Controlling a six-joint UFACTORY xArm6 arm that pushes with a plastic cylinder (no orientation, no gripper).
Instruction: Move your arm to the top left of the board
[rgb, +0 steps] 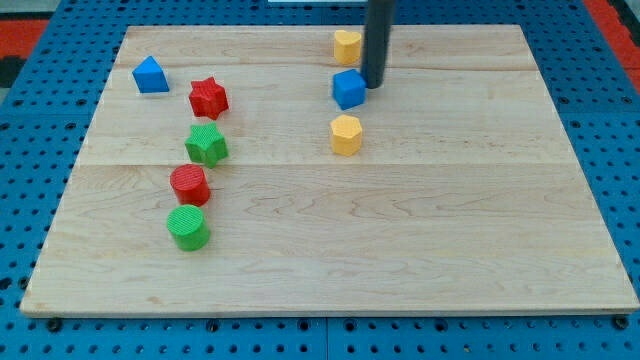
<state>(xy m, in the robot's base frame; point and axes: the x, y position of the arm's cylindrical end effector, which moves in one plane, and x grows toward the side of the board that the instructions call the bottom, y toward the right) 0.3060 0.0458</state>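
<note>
My dark rod comes down from the view's top, and my tip (373, 86) rests on the wooden board (450, 220) near its top middle. The tip is right beside the blue cube (348, 89), on its right, touching or nearly so. A yellow block (347, 45) lies just up and left of the rod. A yellow hexagonal block (346, 135) lies below the blue cube. The board's top left corner holds a blue house-shaped block (150, 75), far to the left of my tip.
On the left side stand a red star block (208, 97), a green star block (206, 145), a red cylinder (189, 185) and a green cylinder (187, 227), in a rough column. A blue pegboard (610, 150) surrounds the board.
</note>
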